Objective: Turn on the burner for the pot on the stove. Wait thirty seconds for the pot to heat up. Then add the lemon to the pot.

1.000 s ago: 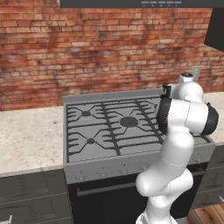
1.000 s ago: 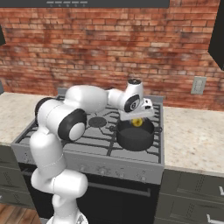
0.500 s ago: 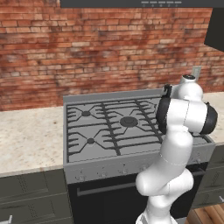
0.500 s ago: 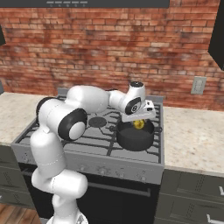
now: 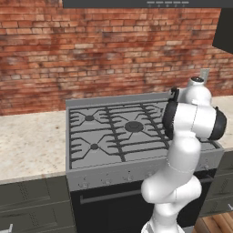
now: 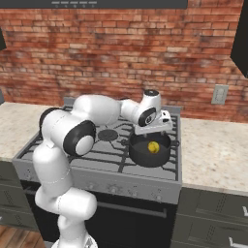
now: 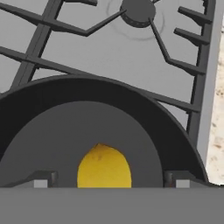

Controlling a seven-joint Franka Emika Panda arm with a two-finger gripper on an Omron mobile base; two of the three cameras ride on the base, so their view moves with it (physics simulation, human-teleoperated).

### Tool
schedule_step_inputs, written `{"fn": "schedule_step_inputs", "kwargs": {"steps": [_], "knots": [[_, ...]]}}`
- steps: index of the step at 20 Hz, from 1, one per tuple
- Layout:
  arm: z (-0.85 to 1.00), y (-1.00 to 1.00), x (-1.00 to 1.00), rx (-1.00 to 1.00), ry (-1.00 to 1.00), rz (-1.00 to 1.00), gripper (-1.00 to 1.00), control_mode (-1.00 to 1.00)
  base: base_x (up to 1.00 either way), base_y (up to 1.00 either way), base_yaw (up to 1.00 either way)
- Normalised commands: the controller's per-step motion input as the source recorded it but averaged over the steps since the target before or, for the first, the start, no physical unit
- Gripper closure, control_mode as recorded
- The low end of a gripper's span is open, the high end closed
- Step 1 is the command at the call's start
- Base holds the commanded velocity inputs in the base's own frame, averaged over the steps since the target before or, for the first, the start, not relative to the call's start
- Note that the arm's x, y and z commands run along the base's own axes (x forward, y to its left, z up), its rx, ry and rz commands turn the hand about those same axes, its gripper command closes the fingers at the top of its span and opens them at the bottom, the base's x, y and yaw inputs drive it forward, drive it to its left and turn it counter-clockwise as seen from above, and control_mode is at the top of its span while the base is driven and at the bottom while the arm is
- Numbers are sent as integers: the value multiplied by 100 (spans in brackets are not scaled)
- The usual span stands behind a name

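The claw [image 6: 154, 131] hung over the pot [image 6: 150, 151] on the stove [image 6: 104, 162], jaws apart; the lemon [image 6: 153, 147] lay inside the pot. Risk: a careless withdrawal could clip the rim and shift the pot.

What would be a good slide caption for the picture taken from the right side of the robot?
Robot gripper hangs open just above the pot on the stove, lemon resting inside.
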Motion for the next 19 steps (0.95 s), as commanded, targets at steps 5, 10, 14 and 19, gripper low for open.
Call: {"fn": "schedule_step_inputs", "kwargs": {"steps": [5, 10, 14, 19], "knots": [[23, 59, -100, 0, -17, 4, -100, -100, 0, 0, 0], [11, 65, -100, -1, -28, 3, -100, -100, 0, 0, 0], [0, 1, -25, -1, -1, 0, -100, -100, 0, 0, 0], [0, 6, -8, -2, -4, 3, -100, -100, 0, 0, 0]]}}
